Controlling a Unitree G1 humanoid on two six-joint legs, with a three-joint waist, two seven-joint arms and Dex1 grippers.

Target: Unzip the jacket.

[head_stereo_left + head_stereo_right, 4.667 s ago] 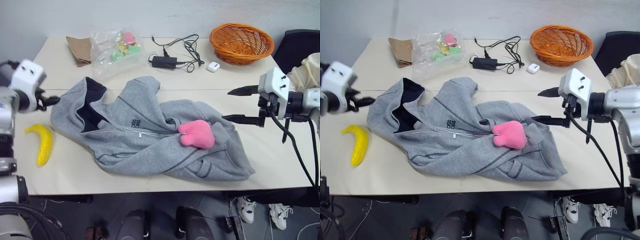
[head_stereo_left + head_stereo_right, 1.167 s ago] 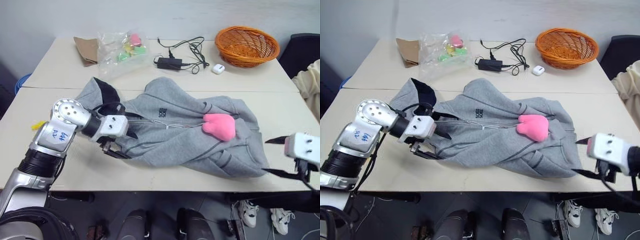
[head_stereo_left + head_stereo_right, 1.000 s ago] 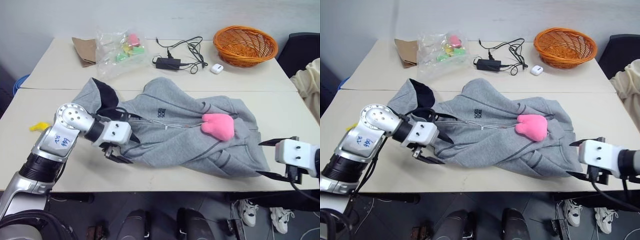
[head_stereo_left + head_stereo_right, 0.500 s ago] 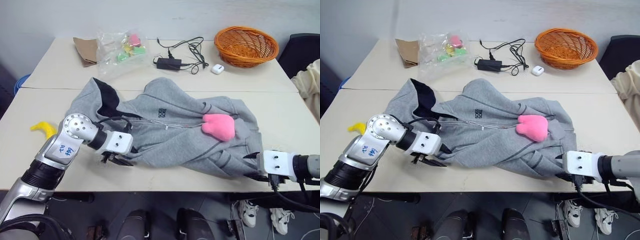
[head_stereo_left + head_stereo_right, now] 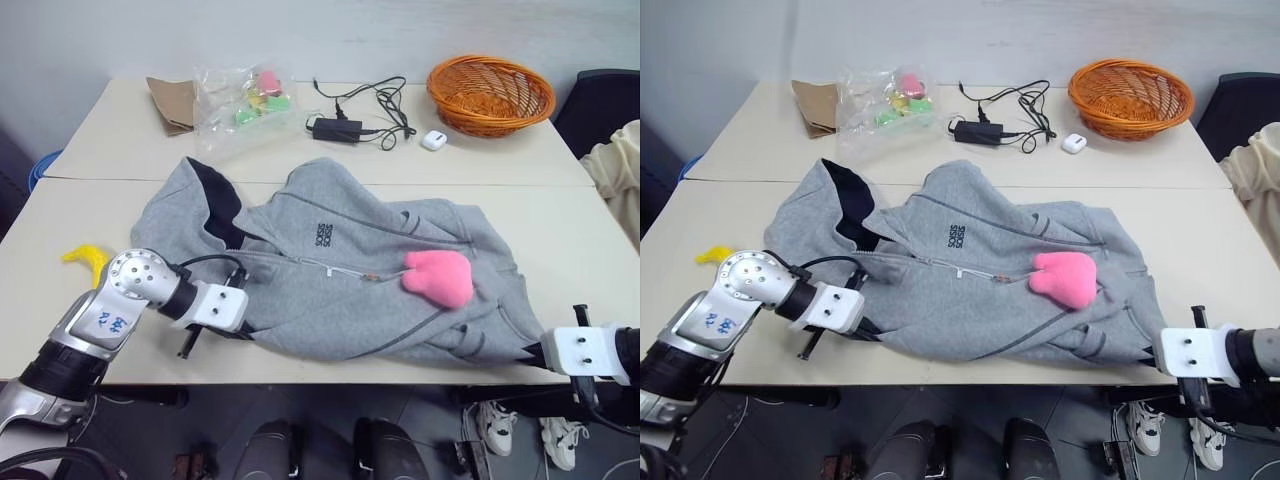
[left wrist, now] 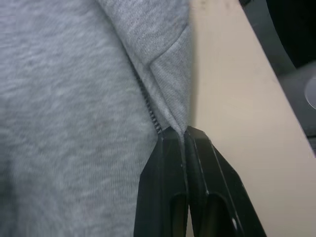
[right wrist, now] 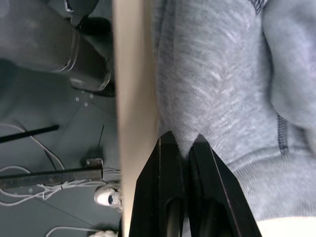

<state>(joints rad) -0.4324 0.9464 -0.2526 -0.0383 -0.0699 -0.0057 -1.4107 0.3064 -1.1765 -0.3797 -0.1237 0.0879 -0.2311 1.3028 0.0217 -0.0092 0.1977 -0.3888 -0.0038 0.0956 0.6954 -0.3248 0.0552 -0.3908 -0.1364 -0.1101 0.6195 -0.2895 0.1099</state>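
The light grey hooded jacket (image 5: 330,290) lies spread across the near table, hood with its dark lining to the left. Its zipper (image 5: 320,265) runs closed across the front. My left gripper (image 6: 178,131) is shut on a fold of the jacket's near-left edge, right beside a stitched seam (image 6: 148,106). In the left eye view it sits at the cloth's lower left (image 5: 246,331). At the near-right corner of the jacket, by the table's front edge, my right gripper (image 7: 181,140) is shut on grey fleece (image 7: 217,74).
A pink heart plush (image 5: 440,277) rests on the jacket's right half. A yellow banana (image 5: 88,258) lies left of my left arm. At the back stand an orange basket (image 5: 490,90), a charger with cable (image 5: 350,110), a plastic bag (image 5: 240,98) and brown paper (image 5: 168,100).
Both grippers went from open to shut on the jacket's near edge, one at each end. They came down and toward the table's front, pulling the jacket flatter.
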